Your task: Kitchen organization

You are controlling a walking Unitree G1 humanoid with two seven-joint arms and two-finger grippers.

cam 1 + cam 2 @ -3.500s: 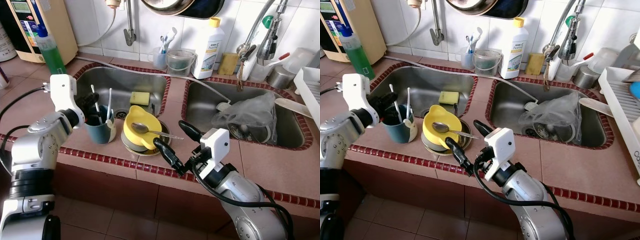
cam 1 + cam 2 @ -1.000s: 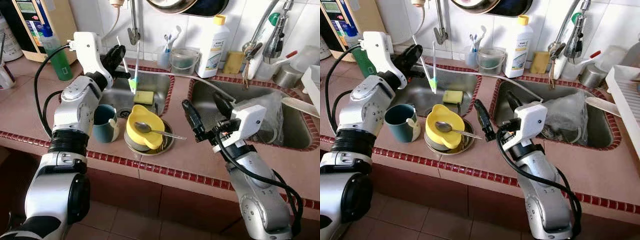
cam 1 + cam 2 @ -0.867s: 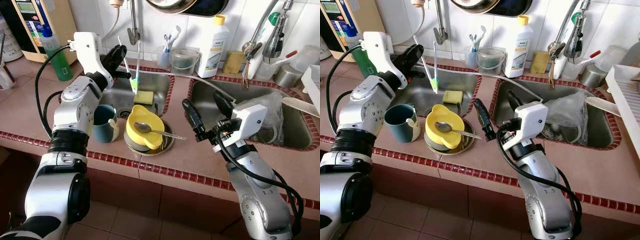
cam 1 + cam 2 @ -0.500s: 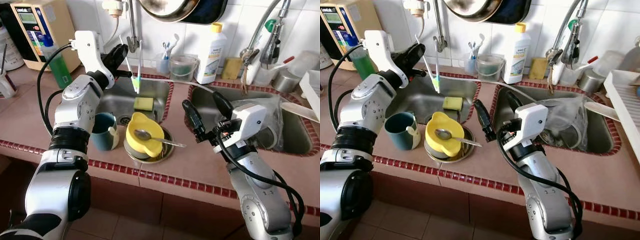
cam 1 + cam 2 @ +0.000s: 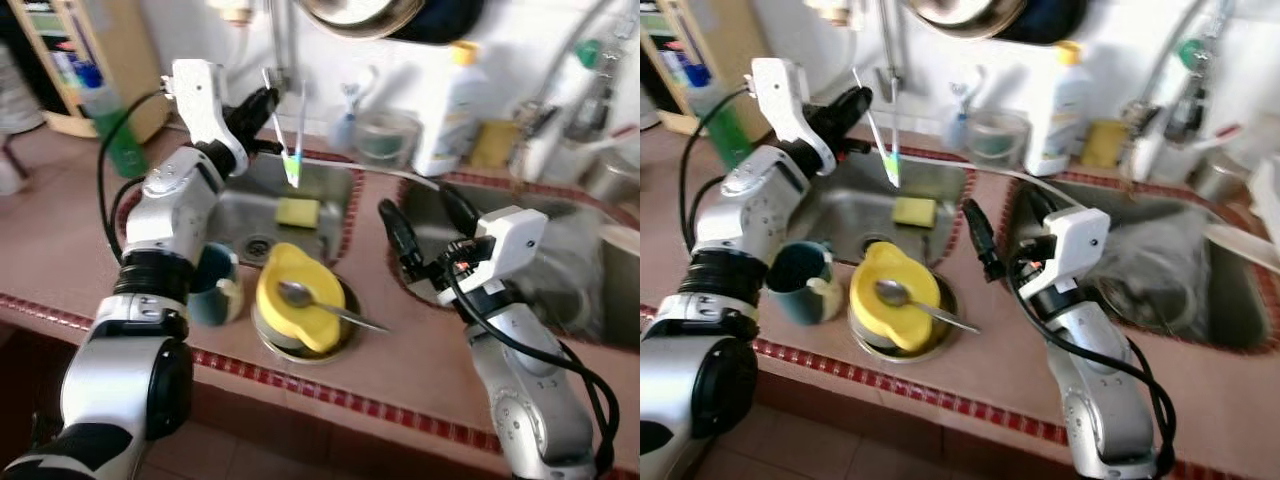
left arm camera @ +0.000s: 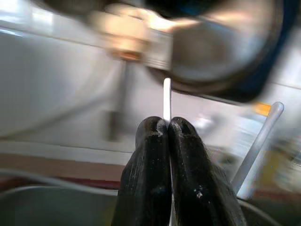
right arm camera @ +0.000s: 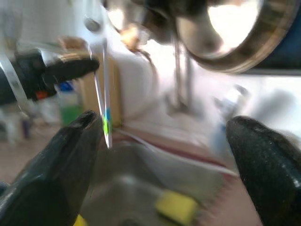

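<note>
From the head views we see our left gripper (image 5: 262,103) above the sink (image 5: 330,205), pinching one of two light, slippery toothbrushes (image 5: 291,135) near its upper end; its wrist view shows fingers (image 6: 186,155) closed tight, while our right gripper (image 7: 164,155) gapes empty.

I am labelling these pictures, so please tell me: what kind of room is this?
Most likely a home kitchen: a double steel sink in a tiled counter, a yellow sponge, and a pan hanging on the tiled wall.

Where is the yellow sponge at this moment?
In the left eye view, the yellow sponge lies inside the left sink basin, behind the yellow bowl and below the toothbrushes held up by the left claw.
</note>
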